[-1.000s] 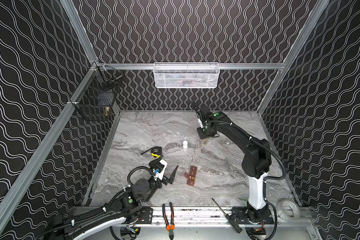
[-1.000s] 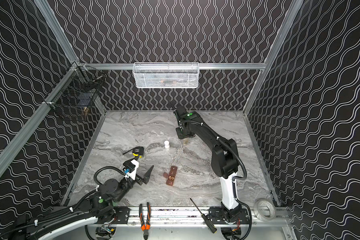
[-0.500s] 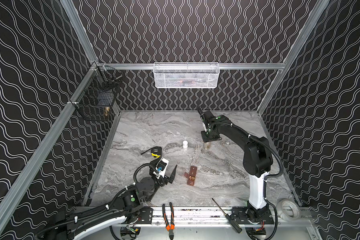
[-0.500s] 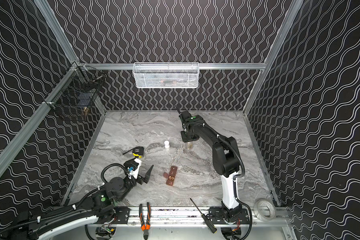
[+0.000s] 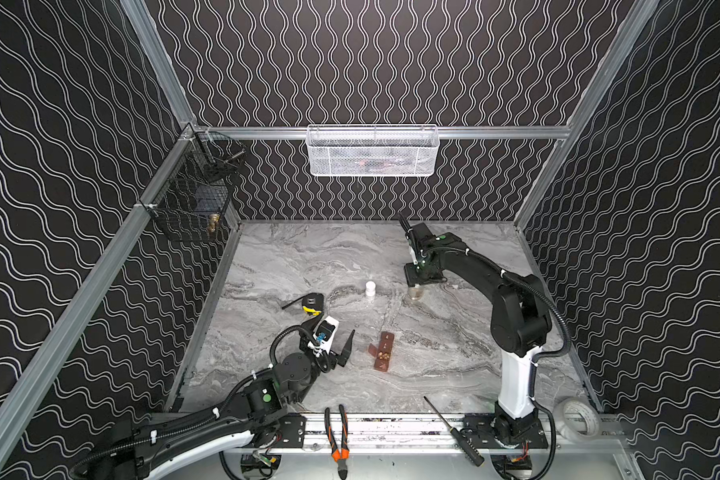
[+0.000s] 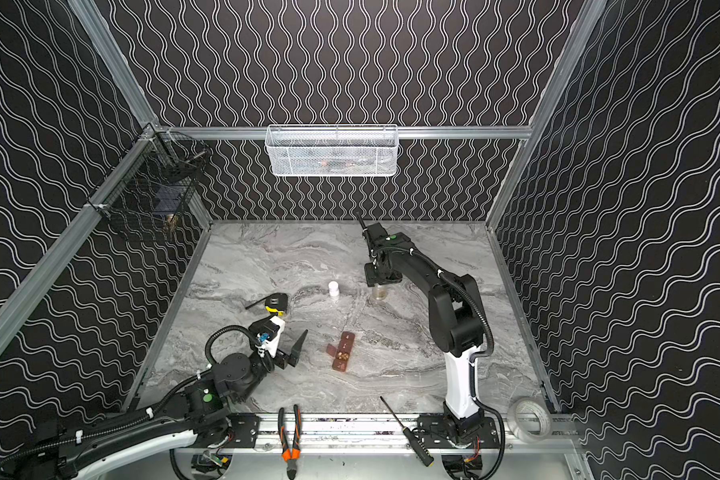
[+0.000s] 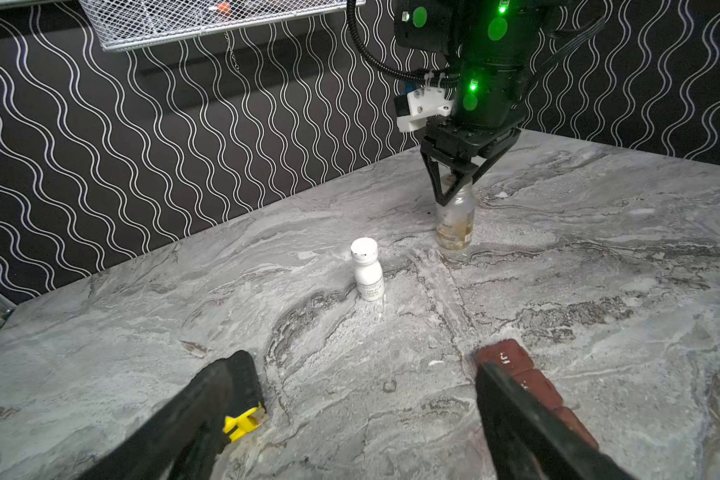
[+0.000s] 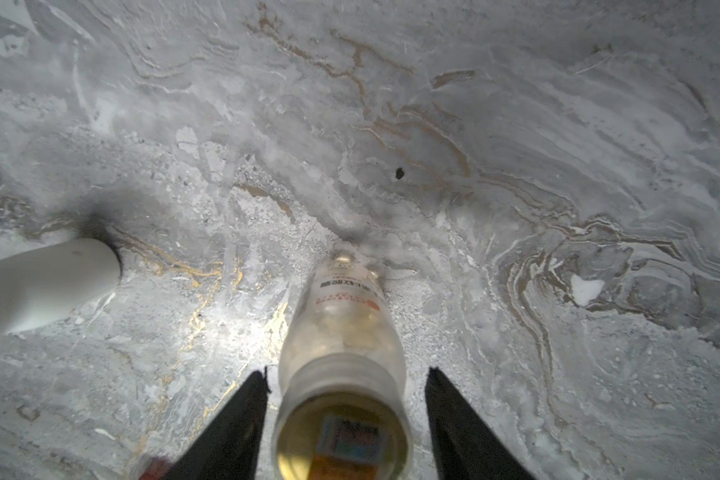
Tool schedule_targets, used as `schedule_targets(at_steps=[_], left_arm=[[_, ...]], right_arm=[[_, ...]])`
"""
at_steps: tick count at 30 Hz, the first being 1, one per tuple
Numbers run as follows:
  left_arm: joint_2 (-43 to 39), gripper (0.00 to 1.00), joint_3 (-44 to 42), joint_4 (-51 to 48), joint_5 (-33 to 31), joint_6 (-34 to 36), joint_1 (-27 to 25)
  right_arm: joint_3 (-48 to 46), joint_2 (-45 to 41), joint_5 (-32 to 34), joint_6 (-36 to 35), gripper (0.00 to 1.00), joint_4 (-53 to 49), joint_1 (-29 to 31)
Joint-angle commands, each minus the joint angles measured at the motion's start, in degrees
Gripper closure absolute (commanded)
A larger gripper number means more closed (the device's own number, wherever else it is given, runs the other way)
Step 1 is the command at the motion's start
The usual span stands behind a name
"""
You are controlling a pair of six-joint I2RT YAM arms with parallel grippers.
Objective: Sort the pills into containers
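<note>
Right gripper (image 8: 346, 374): lower centre of its wrist view; fingers apart on either side of the clear bottle's neck, with a clear gap on one side; it grips nothing.
Clear bottle (image 5: 414, 294): upright on the marble table (image 5: 287, 257), right of centre in both top views; the mouth is closed by a gold-coloured cap, with pale pills inside.
White bottle (image 5: 370, 288): upright and capped, near the clear bottle on its left, not touching it.
Containers (image 5: 382, 351): a reddish-brown strip lying flat at lower centre of both top views, well apart from both bottles; one lid is open, with yellowish pills in that compartment.
Left gripper (image 7: 364, 365): fingers spread wide and empty, low over the table, just left of the containers.
Step in hand: probably a grasp or a release at the bottle's neck; I cannot tell which.
Doing it well: centre the neck between level fingers so neither pushes first; move straight up or down; keep the mouth upward.
Risk: a sideways nudge could tip the bottle.
</note>
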Motion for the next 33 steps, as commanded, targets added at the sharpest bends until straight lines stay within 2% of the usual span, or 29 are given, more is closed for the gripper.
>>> schedule_targets(at_steps=[1,9,15,19,21,28,31,33], left_arm=[[0.07,0.05,0.72,0.31,-1.12,-1.13,0.13],[1.1,0.05,1.71,-1.03,-1.24,-2.02,0.13],[4.46,0.13,8.18,-14.23,-0.79,-7.99,0.39],[8.29,0.19,12.32,-22.67,2.82,-14.02,1.07],[11.05,0.25,14.88,-27.75,4.52,-18.62,2.15],[16.68,0.51,19.07,-37.66,18.04,-29.22,6.93],[17.22,0.58,19.93,-39.92,23.91,-31.76,8.87],[17.8,0.59,20.16,-40.42,29.08,-32.76,10.94]], right_arm=[[0.22,-0.88,0.36,0.64,0.29,-1.55,-0.04],[2.84,-4.95,-0.07,1.71,0.22,-3.11,-0.04],[2.08,-14.66,1.77,4.13,0.24,-4.33,-0.04],[-6.5,-24.28,-3.05,6.93,0.3,-0.94,0.29],[-12.05,-29.16,-3.88,8.99,0.35,1.15,1.72],[-31.97,-42.6,-10.35,18.34,0.45,9.41,11.36],[-38.48,-45.76,-14.16,22.61,0.48,13.58,14.18],[-43.66,-47.54,-17.52,25.65,0.49,17.54,15.0]])
